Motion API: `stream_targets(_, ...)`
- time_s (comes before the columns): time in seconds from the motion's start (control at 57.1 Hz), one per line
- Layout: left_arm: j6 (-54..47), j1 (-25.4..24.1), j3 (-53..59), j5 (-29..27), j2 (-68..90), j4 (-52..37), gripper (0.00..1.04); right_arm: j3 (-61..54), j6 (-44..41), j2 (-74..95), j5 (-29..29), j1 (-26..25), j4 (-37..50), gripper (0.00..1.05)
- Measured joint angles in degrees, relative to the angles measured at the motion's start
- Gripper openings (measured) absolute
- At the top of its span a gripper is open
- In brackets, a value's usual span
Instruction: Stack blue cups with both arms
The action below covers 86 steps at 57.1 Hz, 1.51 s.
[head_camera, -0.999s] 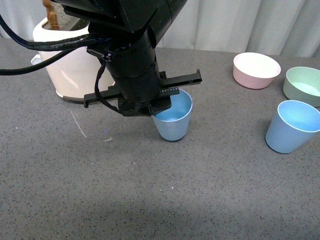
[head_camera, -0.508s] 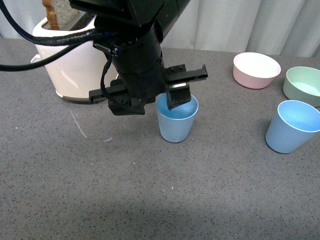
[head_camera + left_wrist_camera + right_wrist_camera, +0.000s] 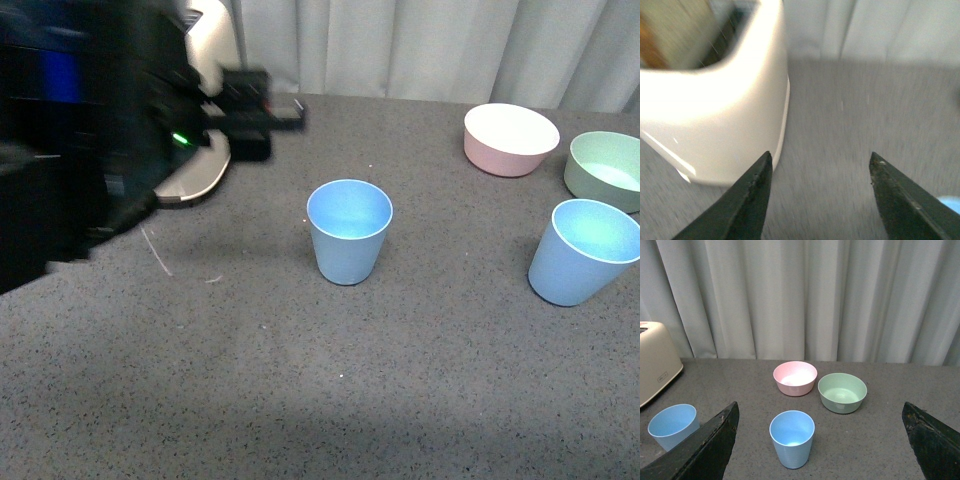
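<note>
Your left claw (image 3: 820,157) has swung back from the middle cup (image 3: 349,230) to the toaster (image 3: 715,110), spread and empty; right claw (image 3: 820,407) likewise spread, empty; second cup (image 3: 583,250) stands upright well apart on the worktop (image 3: 300,400); nothing stacked, every grasp left for you.

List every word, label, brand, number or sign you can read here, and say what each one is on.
No text here can be read.
Toaster: a small dark mark on its side, too small to read.
Blue cups, pink bowl, green bowl: no print visible.
Left wrist view: blurred, no text seen.
</note>
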<state>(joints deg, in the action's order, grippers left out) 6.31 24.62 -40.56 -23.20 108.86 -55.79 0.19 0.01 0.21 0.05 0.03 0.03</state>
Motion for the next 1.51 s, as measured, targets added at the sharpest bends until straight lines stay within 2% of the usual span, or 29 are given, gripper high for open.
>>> stream_targets(0.07,-2.2,-2.2,5.0,1.5,-6.3,-8.5,0.46,0.0,0.0,0.0,0.0,0.0,0.0,0.95)
stream_targets(0.123,-3.6,-3.9,8.3,2.8,-11.3,-11.2,0.36,0.0,0.0,0.0,-0.1,0.0,0.0,0.95)
stream_targets(0.315,-5.0,-8.9,20.6,7.8,-20.4,-11.7,0.03,0.0,0.0,0.0,-0.2,0.0,0.0,0.95)
stream_targets(0.718,-5.7,-16.2,32.9,14.5,-39.2,-5.4,0.04,0.0,0.0,0.0,-0.2,0.0,0.0,0.95)
stream_targets(1.016,-5.8,-19.5,37.5,18.1,-53.6,4.3,0.04,0.0,0.0,0.0,-0.2,0.0,0.0,0.95)
stream_targets(1.051,-5.8,-20.3,37.9,18.9,-55.0,5.4,0.04,0.0,0.0,0.0,-0.2,0.0,0.0,0.95)
stream_targets(1.086,-5.9,-22.2,38.3,22.1,-57.0,7.1,0.04,0.0,0.0,0.0,-0.2,0.0,0.0,0.95)
stream_targets(1.174,-5.9,-24.1,38.9,22.7,-60.8,10.2,0.04,0.0,0.0,0.0,-0.2,0.0,0.0,0.95)
stream_targets(1.507,-5.9,-24.5,39.5,23.2,-76.1,23.5,0.04,0.0,0.0,0.0,-0.2,0.0,0.0,0.95)
